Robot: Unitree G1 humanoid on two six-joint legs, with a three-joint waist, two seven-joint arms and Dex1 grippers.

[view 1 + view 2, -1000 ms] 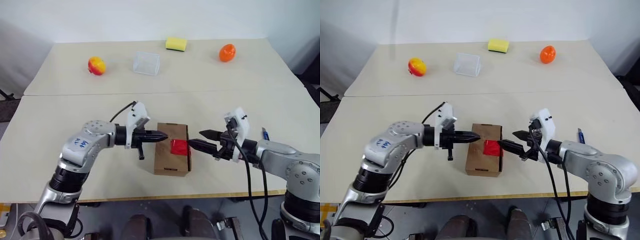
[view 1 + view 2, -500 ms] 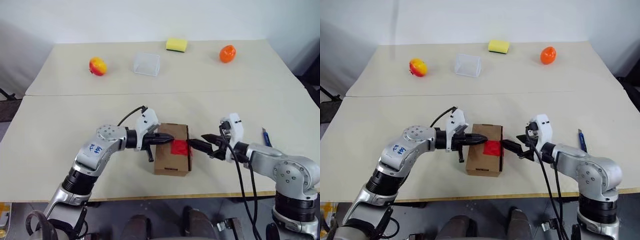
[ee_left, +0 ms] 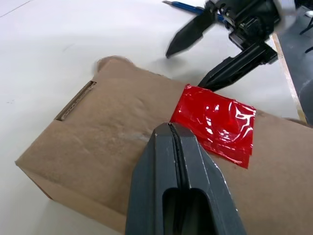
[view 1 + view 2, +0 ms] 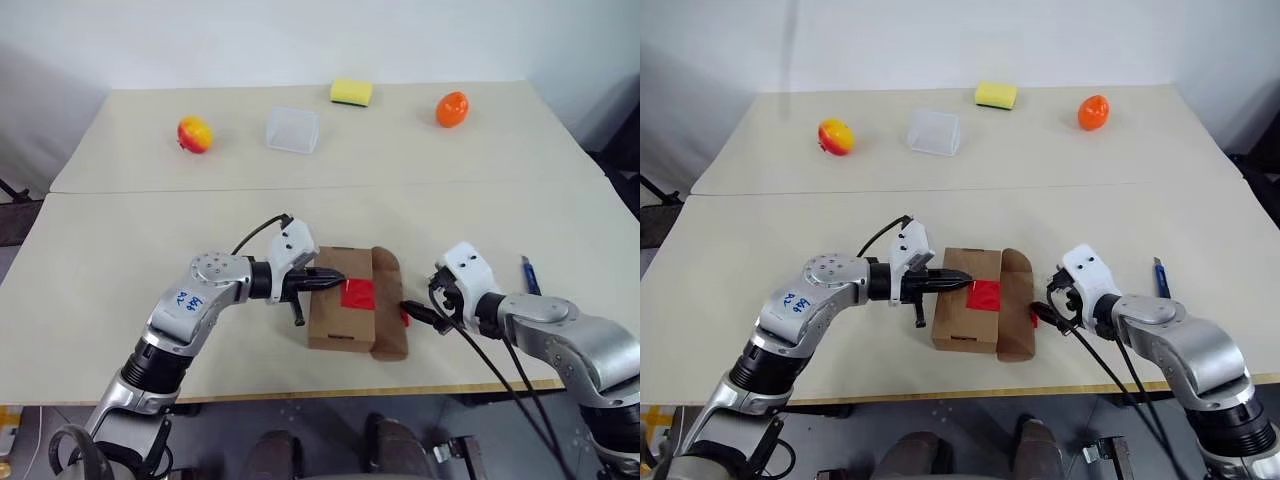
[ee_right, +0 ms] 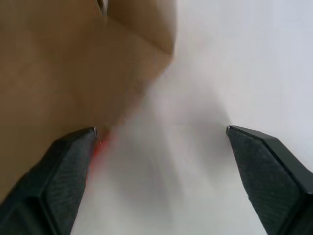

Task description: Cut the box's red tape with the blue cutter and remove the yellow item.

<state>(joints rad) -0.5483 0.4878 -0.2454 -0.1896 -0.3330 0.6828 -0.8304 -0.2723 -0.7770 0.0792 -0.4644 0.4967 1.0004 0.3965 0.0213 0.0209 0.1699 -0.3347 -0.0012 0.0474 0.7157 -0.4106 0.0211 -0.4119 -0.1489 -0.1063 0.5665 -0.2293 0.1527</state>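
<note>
Cardboard box (image 4: pixel 340 310) under closed left pincer (image 4: pixel 335 279), flap beside right pincer (image 4: pixel 411 311)

Box (image 4: pixel 340 300) plain brown cardboard, glossy bright red tape (image 4: pixel 357 293) just ahead of the black left gripper (image 4: pixel 335 280). Right gripper (image 4: pixel 1040 313): black fingers, white wrist housing. Blue cutter (image 4: pixel 530 273) on the beige table (image 4: pixel 100 260) beyond it. Far side: red-yellow fruit (image 4: pixel 194 133), clear container (image 4: pixel 293 129), yellow sponge (image 4: pixel 351 92), orange fruit (image 4: pixel 452 108).
</note>
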